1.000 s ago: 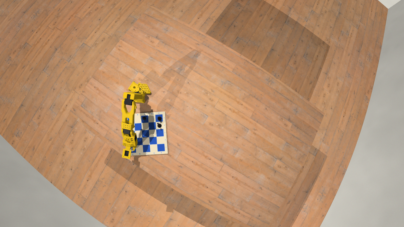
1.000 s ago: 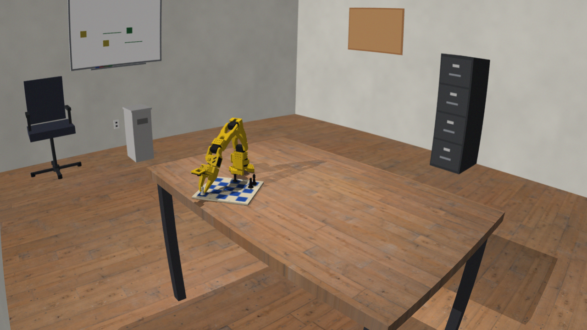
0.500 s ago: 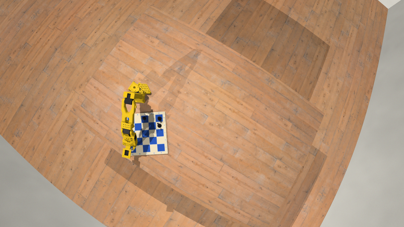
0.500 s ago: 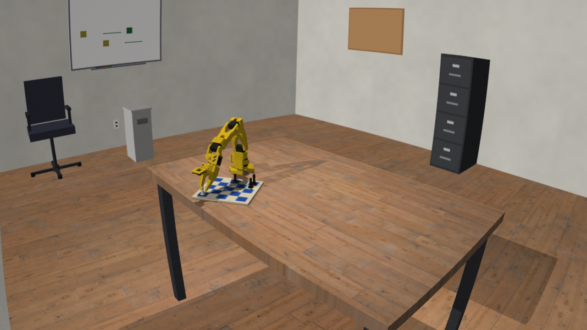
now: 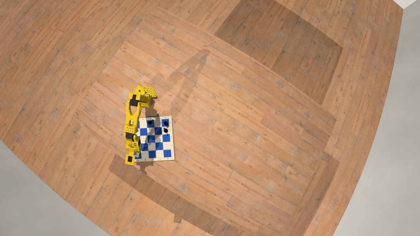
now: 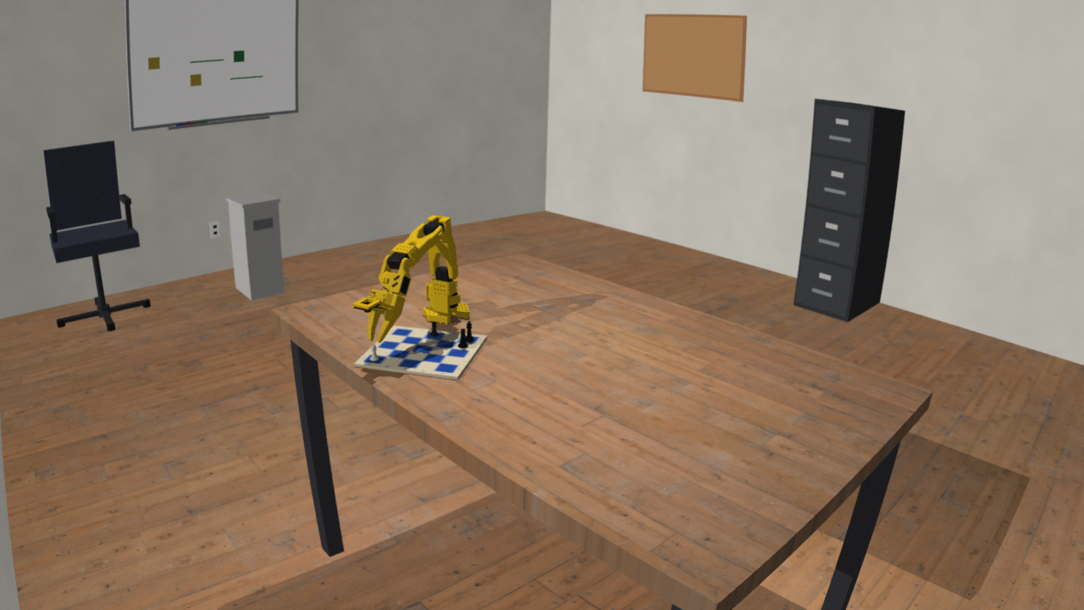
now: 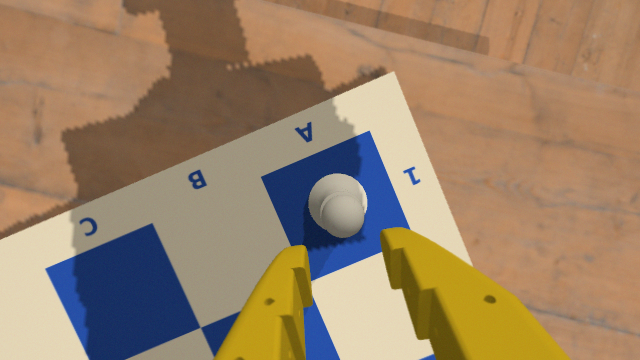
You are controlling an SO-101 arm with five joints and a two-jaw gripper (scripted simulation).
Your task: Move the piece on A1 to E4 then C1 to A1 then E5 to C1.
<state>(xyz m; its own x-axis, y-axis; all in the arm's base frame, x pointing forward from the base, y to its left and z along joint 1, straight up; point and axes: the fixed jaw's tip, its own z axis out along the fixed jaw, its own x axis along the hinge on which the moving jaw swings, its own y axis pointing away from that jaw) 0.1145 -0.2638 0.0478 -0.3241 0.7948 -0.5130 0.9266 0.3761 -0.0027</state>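
White pawn point(image 7: 338, 204) stands upright on A1 — tool point(image 7: 345, 250) hovers just above, fingers parted, apparently gripping nothing.

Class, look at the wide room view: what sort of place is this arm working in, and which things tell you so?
Probably an office or meeting room. A whiteboard and a cork board hang on the walls, a black filing cabinet stands against one wall, and a swivel chair sits in the corner.
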